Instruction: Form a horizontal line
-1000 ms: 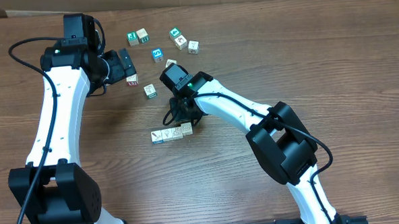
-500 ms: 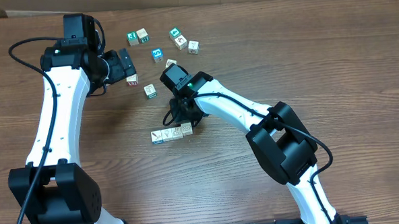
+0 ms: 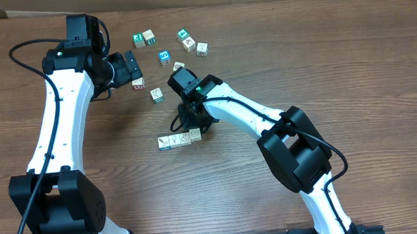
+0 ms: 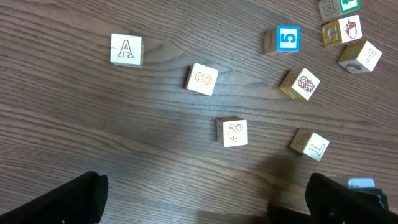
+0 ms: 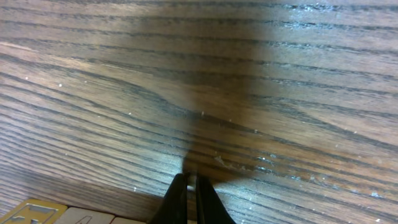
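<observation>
Lying near mid-table, slightly tilted: horizontal line (image 3: 179, 139) of pale cubes touching side by side. Just beside its right end, right gripper (image 3: 193, 126), jaws pressed together, empty, tips down at the wood. Farther up-left, left gripper (image 3: 132, 69), jaws spread wide, near loose cubes (image 3: 164, 57) scattered across wooden table (image 3: 354, 61).

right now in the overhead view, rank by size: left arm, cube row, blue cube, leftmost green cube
1. left arm
2. cube row
3. blue cube and leftmost green cube: these look alike, so not ranked
</observation>
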Controlling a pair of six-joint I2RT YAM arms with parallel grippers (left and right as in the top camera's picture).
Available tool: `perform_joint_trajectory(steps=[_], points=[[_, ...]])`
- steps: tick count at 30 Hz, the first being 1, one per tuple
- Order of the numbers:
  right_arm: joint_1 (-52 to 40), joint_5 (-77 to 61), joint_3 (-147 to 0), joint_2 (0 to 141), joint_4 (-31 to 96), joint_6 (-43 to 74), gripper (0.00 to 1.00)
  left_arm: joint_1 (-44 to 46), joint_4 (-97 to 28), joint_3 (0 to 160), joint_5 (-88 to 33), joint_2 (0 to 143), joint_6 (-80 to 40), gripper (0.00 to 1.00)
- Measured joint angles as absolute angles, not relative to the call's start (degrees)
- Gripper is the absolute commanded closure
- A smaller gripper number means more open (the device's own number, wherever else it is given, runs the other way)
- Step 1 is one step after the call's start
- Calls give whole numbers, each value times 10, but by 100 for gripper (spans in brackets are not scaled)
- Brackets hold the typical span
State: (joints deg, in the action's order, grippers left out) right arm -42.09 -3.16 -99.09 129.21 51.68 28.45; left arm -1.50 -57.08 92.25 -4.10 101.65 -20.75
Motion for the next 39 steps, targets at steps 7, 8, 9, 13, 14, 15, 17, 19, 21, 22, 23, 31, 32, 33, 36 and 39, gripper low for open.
perform_joint_trajectory(steps=[7, 8, 9, 13, 14, 15, 17, 19, 21, 22, 23, 31, 32, 33, 36, 39], points=[[-421, -41, -991, 1292, 519, 284, 96, -15, -571, 922, -41, 1016, -208, 1], [-421, -41, -991, 1292, 520, 284, 96, -15, -571, 923, -41, 1016, -208, 1], [-421, -41, -991, 1292, 521, 284, 96, -15, -571, 922, -41, 1016, -208, 0], [-421, -43, -991, 1292, 521, 285, 96, -15, -571, 922, -41, 1016, -208, 0], [-421, -43, -991, 1292, 521, 284, 96, -15, -571, 922, -41, 1016, -208, 0], [-421, -43, -991, 1292, 522, 284, 96, -15, -571, 922, -41, 1016, -208, 1], [-421, -43, -991, 1292, 522, 284, 96, -15, -571, 923, -41, 1016, -208, 0], [-421, -43, -991, 1292, 524, 284, 96, -15, -571, 922, -41, 1016, -208, 0], [-421, -43, -991, 1292, 526, 284, 96, -15, -571, 922, -41, 1016, -208, 0], [-421, -44, -991, 1292, 525, 284, 96, -15, -571, 922, -41, 1016, -208, 0], [-421, -45, -991, 1292, 526, 284, 96, -15, -571, 922, -41, 1016, -208, 1], [-421, -45, -991, 1292, 528, 284, 96, -15, -571, 922, -41, 1016, -208, 0], [-421, -45, -991, 1292, 528, 284, 96, -15, -571, 922, -41, 1016, -208, 0], [-421, -45, -991, 1292, 528, 284, 96, -15, -571, 922, -41, 1016, -208, 0], [-421, -45, -991, 1292, 529, 284, 96, -15, -571, 922, -41, 1016, -208, 0], [-421, -45, -991, 1292, 529, 284, 96, -15, -571, 922, -41, 1016, -208, 1]])
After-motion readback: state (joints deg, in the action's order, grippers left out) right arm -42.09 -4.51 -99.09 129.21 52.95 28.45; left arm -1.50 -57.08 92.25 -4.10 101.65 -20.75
